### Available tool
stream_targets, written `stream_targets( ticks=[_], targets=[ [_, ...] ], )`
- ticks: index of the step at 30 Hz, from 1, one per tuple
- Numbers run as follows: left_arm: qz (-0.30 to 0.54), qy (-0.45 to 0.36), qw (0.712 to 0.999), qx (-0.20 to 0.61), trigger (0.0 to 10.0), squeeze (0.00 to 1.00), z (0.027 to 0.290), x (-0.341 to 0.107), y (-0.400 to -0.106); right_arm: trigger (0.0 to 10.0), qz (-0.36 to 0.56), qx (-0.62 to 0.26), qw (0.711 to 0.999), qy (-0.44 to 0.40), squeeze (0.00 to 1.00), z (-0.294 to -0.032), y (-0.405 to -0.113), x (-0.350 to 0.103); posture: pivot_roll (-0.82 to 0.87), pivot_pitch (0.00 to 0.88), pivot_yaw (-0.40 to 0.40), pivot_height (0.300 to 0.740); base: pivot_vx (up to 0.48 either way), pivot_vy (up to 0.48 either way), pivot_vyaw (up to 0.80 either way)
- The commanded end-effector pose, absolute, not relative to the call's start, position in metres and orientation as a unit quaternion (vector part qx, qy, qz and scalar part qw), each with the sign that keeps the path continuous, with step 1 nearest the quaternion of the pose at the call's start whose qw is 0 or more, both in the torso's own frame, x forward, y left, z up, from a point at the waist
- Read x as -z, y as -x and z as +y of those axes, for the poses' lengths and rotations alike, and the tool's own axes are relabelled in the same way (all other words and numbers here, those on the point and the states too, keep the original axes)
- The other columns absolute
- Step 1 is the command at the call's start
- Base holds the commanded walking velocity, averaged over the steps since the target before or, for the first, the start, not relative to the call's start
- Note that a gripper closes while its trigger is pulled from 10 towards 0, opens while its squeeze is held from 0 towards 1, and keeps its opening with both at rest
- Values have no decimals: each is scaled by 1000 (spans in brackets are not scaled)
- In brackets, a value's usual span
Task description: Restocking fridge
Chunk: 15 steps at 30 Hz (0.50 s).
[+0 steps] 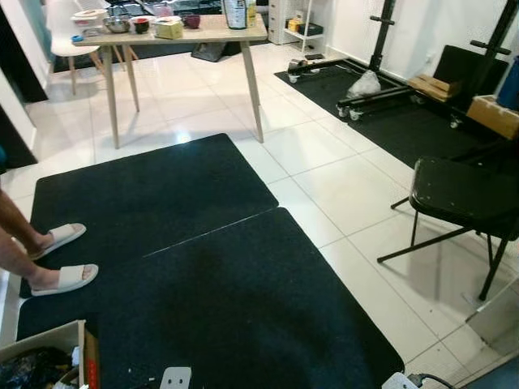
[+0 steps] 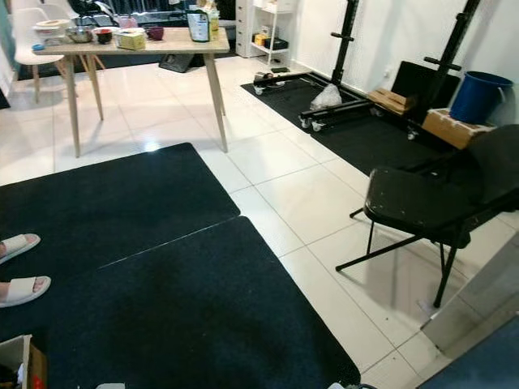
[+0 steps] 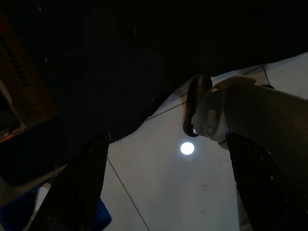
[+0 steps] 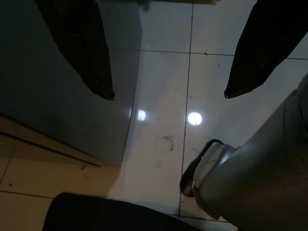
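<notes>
Two black floor mats [image 1: 162, 243], matte and faintly fibrous, lie edge to edge on glossy white tile, their seam running as a pale diagonal line; presumably they are laid there to cushion the walking area. Beyond them stands a pale wooden tabletop [image 1: 211, 32] on slender splayed legs, carrying the likely restocking goods: a metal bowl [image 1: 117, 24], a small yellow box [image 1: 169, 29] and a tall dark container [image 1: 234, 13]. No fridge can be made out, so the task appears to be at the approach stage. A cardboard box [image 1: 49, 348] with mixed contents sits at the near left corner of the mats. A person's feet in white slides [image 1: 65, 258] rest on the mat edge at left. A black folding chair [image 2: 422, 211], with smooth seat and thin tubular legs, stands on the tile at right. The left tool [image 3: 168, 192] hangs over mat and tile with its fingers spread wide and empty; the right tool [image 4: 168, 94] hangs likewise, wide and empty, above the reflective tile.
</notes>
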<state>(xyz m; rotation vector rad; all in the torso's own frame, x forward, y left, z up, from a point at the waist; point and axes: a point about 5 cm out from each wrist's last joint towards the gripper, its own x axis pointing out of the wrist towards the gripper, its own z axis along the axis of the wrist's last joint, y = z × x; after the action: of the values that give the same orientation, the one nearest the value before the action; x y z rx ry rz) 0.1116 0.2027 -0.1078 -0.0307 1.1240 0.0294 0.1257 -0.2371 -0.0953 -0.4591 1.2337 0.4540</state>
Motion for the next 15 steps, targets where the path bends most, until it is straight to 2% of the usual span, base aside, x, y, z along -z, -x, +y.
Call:
stream_targets(
  ticks=[1, 4, 15],
  targets=[
    [532, 21, 846, -11, 10000, 0, 199, 108, -112, 10000, 566, -209, 767, 218, 0, -239, -128, 94, -83, 0, -52, 740, 0, 0, 0],
    [533, 21, 846, -7, 10000, 0, 198, 108, -112, 10000, 566, -210, 767, 220, 0, -239, -128, 94, -83, 0, -52, 740, 0, 0, 0],
    [533, 23, 846, -4, 10000, 0, 197, 109, -111, 10000, 563, -214, 768, 220, 0, -239, -129, 94, -82, 0, -56, 740, 294, 0, 0]
  ],
)
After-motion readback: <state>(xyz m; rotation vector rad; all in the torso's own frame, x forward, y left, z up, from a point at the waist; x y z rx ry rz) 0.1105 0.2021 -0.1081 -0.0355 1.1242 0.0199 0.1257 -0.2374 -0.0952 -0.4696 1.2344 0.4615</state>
